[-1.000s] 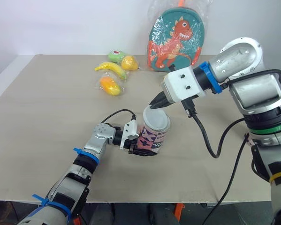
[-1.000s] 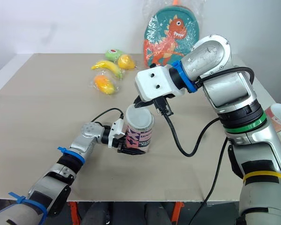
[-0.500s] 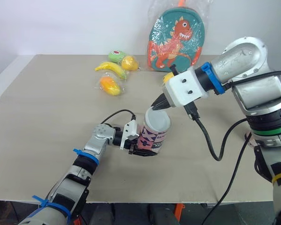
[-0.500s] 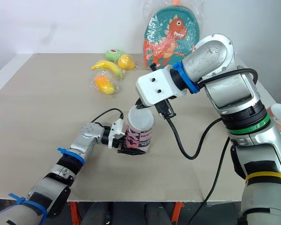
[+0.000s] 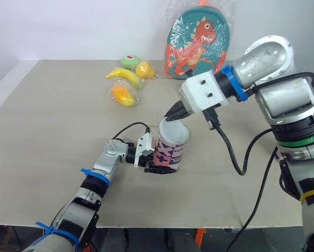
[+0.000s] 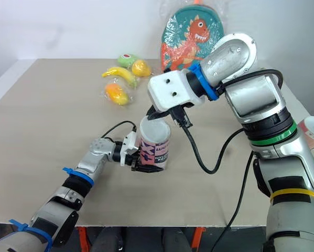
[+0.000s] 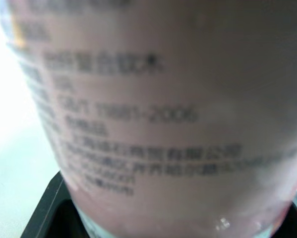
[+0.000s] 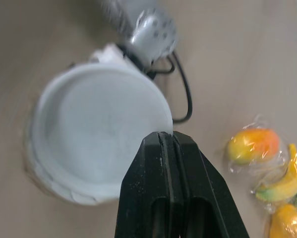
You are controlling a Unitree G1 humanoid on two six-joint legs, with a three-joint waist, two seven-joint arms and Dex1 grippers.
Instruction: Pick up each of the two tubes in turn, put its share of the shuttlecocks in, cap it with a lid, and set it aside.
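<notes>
A pink printed tube [image 5: 168, 155] stands upright near the middle of the table, and it looms close in the left wrist view [image 7: 153, 114]. My left gripper [image 5: 163, 167] is shut on its lower part from the left side. A translucent white lid [image 5: 173, 129] lies slightly tilted on the tube's mouth. My right gripper [image 5: 170, 116] comes down from the upper right, its fingers shut on the lid's far rim [image 8: 166, 135]. The tube's inside is hidden under the lid [image 8: 98, 134].
A dinosaur backpack [image 5: 197, 39] in plastic leans at the back. Bagged toy fruit lies at the back left: a banana [image 5: 124, 77], a mango [image 5: 122, 95], and two more pieces. Another pink-and-white tube [image 6: 313, 130] stands at the table's right edge. A black cable [image 5: 235, 157] hangs from my right arm.
My right gripper has shifted slightly left and up with the lid over the tube's mouth. The left gripper and the tube stay in place.
</notes>
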